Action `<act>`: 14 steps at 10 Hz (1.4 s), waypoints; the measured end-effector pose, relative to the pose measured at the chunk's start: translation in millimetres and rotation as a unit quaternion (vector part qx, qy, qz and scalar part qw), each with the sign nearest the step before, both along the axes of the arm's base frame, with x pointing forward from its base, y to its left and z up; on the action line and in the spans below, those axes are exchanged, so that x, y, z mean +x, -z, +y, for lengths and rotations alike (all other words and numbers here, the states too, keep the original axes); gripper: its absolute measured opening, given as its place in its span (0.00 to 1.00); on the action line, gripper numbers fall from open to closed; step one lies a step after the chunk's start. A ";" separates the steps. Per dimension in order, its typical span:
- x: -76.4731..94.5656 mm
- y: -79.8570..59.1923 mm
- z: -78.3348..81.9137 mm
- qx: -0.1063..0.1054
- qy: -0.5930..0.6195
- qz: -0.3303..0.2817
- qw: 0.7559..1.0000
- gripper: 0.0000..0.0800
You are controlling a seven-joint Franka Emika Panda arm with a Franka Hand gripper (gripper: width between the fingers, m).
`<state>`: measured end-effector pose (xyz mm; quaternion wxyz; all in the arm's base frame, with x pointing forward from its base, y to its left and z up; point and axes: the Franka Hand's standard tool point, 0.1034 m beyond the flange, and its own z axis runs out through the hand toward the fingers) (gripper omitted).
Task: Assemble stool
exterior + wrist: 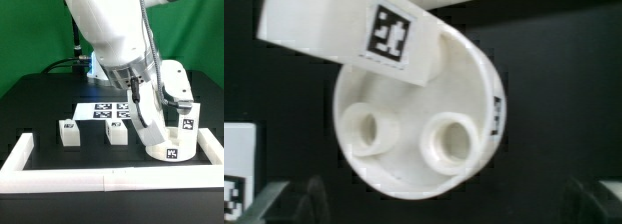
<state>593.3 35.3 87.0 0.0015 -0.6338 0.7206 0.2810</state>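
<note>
Nearest the wrist camera are the two dark fingertips [274, 200], standing wide apart with nothing between them: the gripper [434, 198] is released and holds nothing. Just ahead of it lies the stool's round seat [420, 100], its socket face turned towards the tool. Two empty sockets [367, 130] [448, 142] sit close together on the nearer part of that face. One tagged leg block [370, 35] stands on the far part of the seat, beyond the fingertips. Whether it is fully seated cannot be told.

In the exterior view the other two legs [68, 133] [118, 133] lie loose on their sides on the black table, well off to the tool's side. The marker board [108, 110] lies behind them and the white border wall [100, 180] runs in front.

The step in hand looks like leaving the seat to fetch a second leg. To do it well, the gripper should lift straight away from the seat first, so a finger does not clip the standing leg or nudge the disc. It should then come down squarely over the nearer loose leg and close on its flat sides. With the leg turned upright, its end should be centred over an empty socket before it is pressed in.
</note>
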 end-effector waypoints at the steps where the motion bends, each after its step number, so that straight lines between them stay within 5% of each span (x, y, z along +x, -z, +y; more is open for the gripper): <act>1: -2.1 -7.7 3.0 -0.002 0.016 0.014 1.000 0.81; 3: 0.5 -25.1 21.6 0.005 -0.007 -0.006 1.000 0.81; 4: 8.3 -31.0 35.3 -0.015 0.014 -0.038 0.999 0.81; 8: -0.4 -29.3 35.8 0.037 -0.146 -0.100 0.984 0.81; 10: -8.8 -38.5 41.8 0.061 -0.300 -0.133 0.943 0.81; 12: -6.9 -56.9 49.3 0.062 -0.395 -0.159 0.903 0.81; 14: -7.2 -54.8 49.6 0.090 -0.456 -0.180 0.867 0.81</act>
